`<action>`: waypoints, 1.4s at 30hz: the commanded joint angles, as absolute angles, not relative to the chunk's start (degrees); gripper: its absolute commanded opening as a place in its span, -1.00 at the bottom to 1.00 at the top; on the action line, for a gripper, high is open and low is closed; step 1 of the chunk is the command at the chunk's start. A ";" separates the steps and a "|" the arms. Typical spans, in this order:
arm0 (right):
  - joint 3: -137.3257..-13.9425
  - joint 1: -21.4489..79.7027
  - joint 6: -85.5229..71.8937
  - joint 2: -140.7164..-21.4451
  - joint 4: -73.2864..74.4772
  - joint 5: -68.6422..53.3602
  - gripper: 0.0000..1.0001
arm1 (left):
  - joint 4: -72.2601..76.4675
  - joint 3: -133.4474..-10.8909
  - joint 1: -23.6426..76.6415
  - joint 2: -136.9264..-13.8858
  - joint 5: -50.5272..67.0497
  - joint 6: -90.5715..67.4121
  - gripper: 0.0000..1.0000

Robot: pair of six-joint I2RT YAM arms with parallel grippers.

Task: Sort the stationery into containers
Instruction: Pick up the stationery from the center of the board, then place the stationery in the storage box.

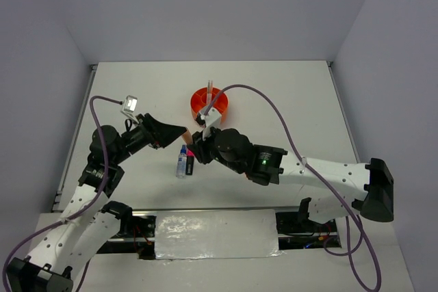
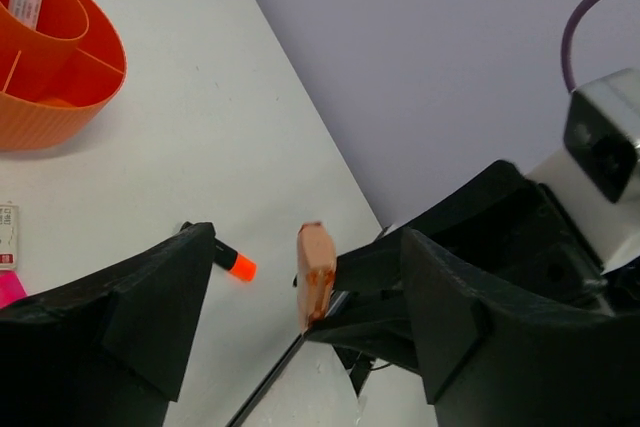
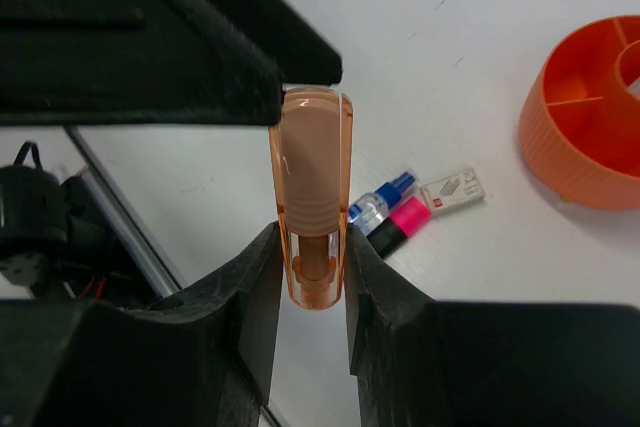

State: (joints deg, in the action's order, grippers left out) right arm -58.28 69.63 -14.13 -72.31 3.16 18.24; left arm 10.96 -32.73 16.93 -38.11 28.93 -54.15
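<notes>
My right gripper (image 3: 310,239) is shut on a short peach piece (image 3: 311,177) and holds it upright above the table. In the left wrist view the peach piece (image 2: 316,275) stands between the wide-open fingers of my left gripper (image 2: 303,257), which do not grip it. The two grippers meet in front of the orange organiser (image 1: 209,104). A blue-capped clear bottle (image 3: 381,199) and a pink-black highlighter (image 3: 402,222) lie side by side on the table. An orange-black highlighter (image 2: 233,264) lies beyond my left fingers. A thin pen (image 1: 210,89) stands in the organiser's central tube.
A small white box (image 3: 453,189) lies next to the bottle and highlighter. The organiser (image 2: 60,67) has divided ring compartments. The table's near edge has a dark rail (image 2: 270,377). Grey walls enclose the table.
</notes>
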 commanded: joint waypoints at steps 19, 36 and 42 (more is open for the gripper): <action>-61.55 69.61 -12.74 -74.98 -1.91 19.28 0.00 | 10.90 -41.64 19.51 -46.23 25.15 -45.45 -1.00; -42.28 61.17 -16.44 -39.21 10.71 14.07 0.99 | 19.28 -80.12 9.32 -95.42 44.20 -9.95 -1.00; -40.26 61.26 -17.40 -29.28 16.26 11.43 0.99 | 14.40 -90.97 9.32 -108.10 46.23 -4.74 -1.00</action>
State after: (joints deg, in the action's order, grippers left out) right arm -41.19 61.14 -16.60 -31.92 12.16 13.54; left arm 10.76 -88.23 8.99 -107.48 40.10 -10.31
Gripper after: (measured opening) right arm 0.995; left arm 0.285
